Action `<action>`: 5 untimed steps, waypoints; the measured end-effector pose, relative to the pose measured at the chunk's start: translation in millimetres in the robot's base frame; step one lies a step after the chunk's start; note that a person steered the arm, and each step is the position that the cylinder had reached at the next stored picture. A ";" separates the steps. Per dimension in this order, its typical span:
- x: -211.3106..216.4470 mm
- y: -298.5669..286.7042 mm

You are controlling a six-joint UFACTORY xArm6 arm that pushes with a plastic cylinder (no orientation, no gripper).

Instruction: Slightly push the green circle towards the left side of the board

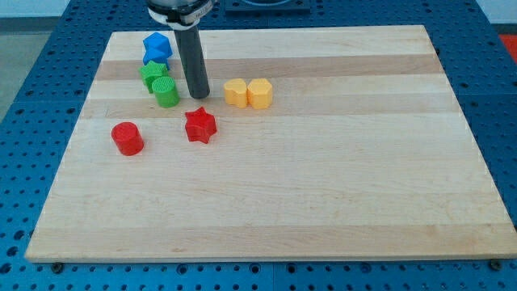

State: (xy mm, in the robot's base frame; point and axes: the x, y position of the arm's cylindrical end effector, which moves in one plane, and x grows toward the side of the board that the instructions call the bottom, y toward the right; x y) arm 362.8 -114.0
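Note:
The green circle (166, 91) is a small green cylinder in the board's upper left area. A green star-shaped block (151, 73) touches it from the view's upper left. My tip (199, 95) is the lower end of the dark rod, standing just to the view's right of the green circle, a small gap apart from it. Two blue blocks (157, 48) sit above the green star.
A red star (199, 125) lies just below my tip. A red cylinder (128, 138) sits lower left. Two yellow blocks (236, 92) (259, 93) sit side by side to the right of my tip. The wooden board (323, 178) lies on a blue perforated table.

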 end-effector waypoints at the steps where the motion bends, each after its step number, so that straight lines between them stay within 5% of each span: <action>1: 1.6 -13.5; 5: 1.6 -45.3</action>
